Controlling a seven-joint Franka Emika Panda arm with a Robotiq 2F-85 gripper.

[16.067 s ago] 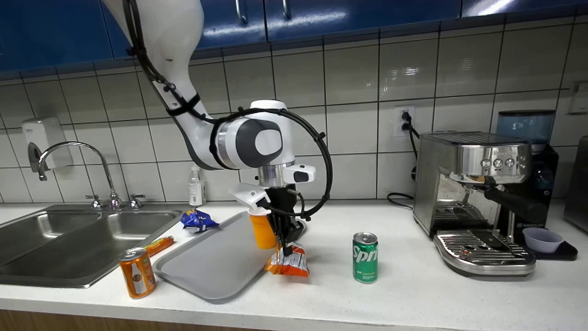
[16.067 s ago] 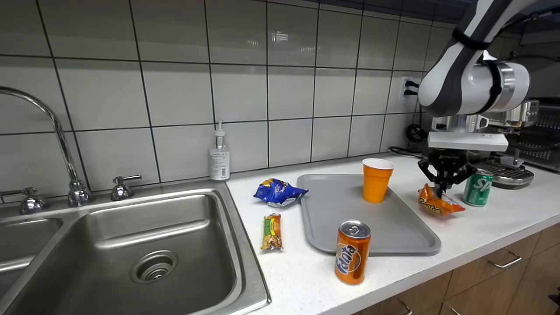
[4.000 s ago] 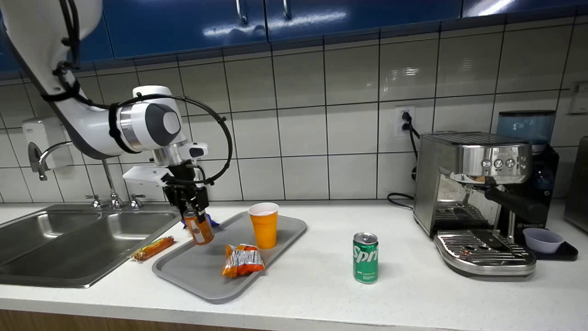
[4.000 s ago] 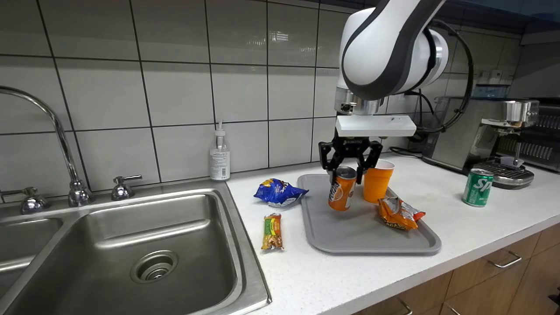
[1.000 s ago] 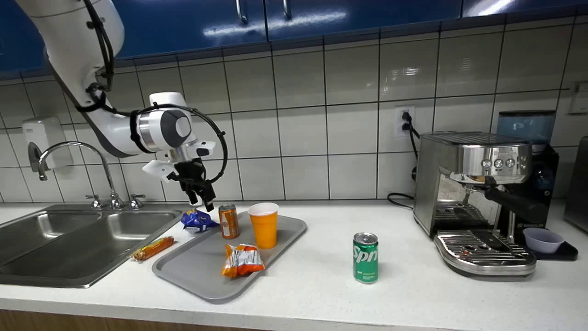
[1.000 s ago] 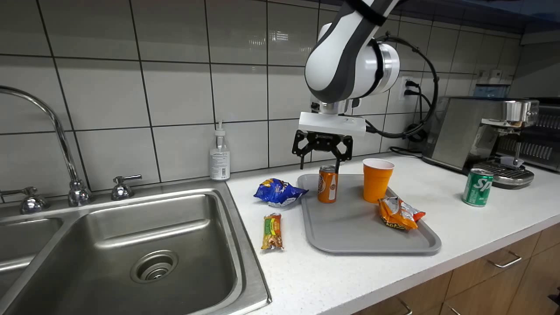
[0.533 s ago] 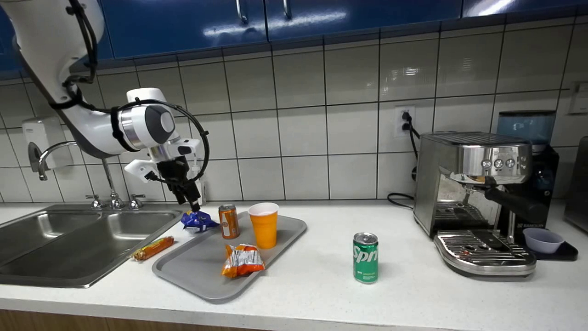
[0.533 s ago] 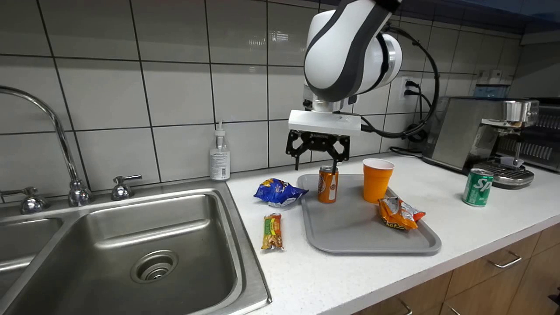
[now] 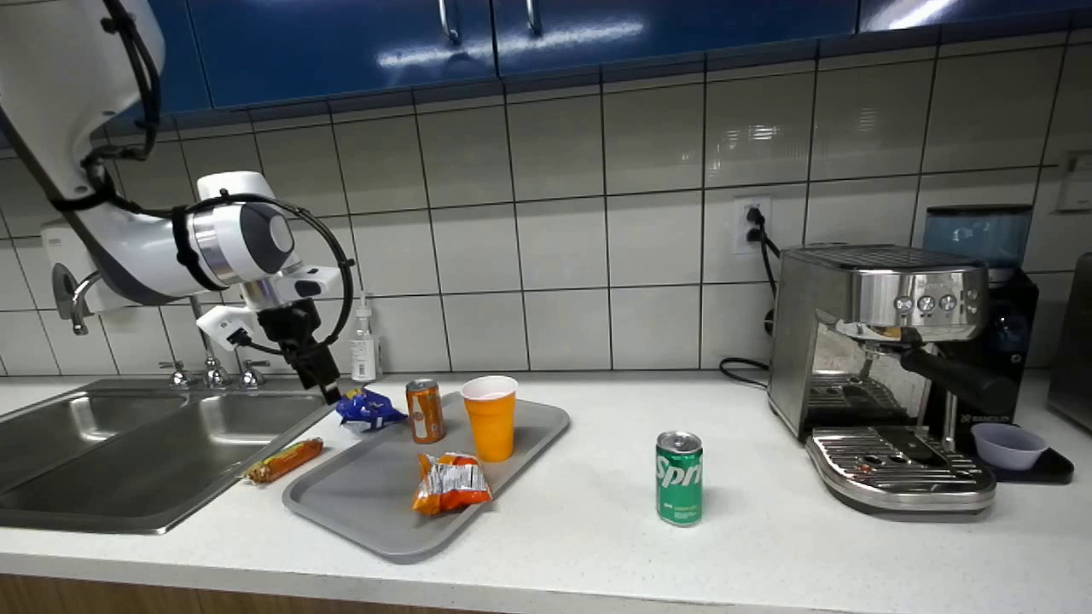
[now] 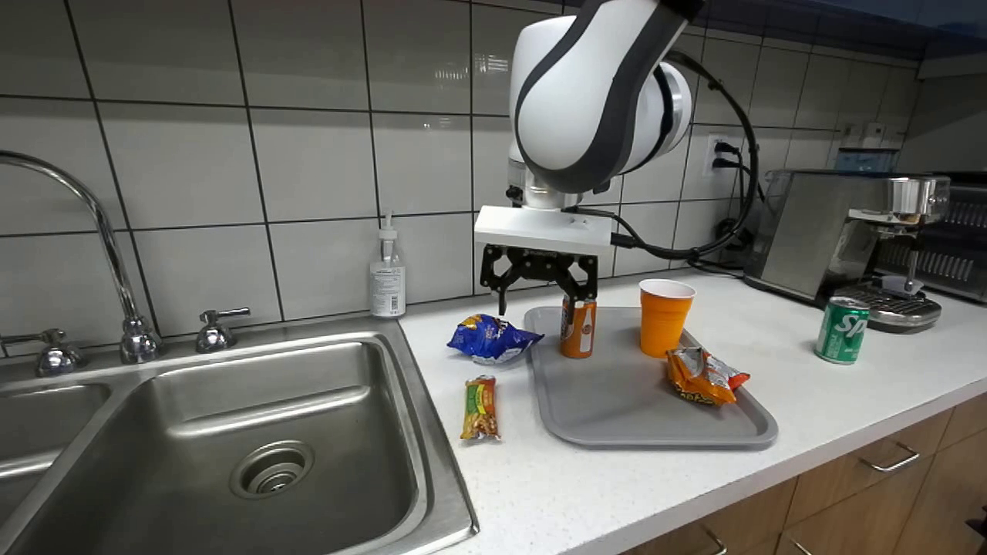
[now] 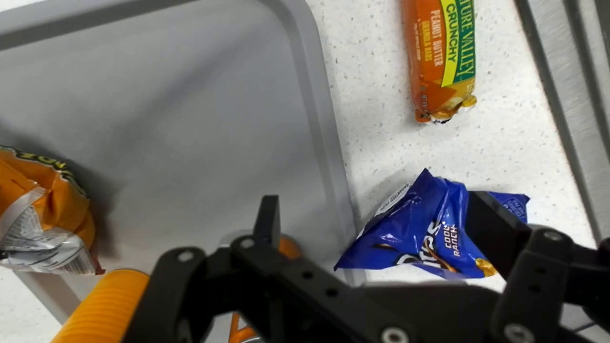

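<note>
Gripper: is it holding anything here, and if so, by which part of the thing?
Nothing is held: the gripper hangs open near the blue bag.

An orange can (image 10: 577, 339) on a gray tray (image 10: 617, 420) blocks one side of a nearby blue chip bag (image 10: 492, 341). Open counter (image 9: 589, 477) offers passage between the tray and a green can (image 9: 679, 484).

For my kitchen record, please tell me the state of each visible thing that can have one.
Gripper: open, holding nothing
Blue chip bag: lying on counter
Granola bar: wrapped, lying flat
Orange can: upright on tray
Orange cup: upright, contents hidden
Orange snack bag: lying on tray
Green can: upright on counter
Soap bottle: upright
Tap: no water visible
Drawers: shut
</note>
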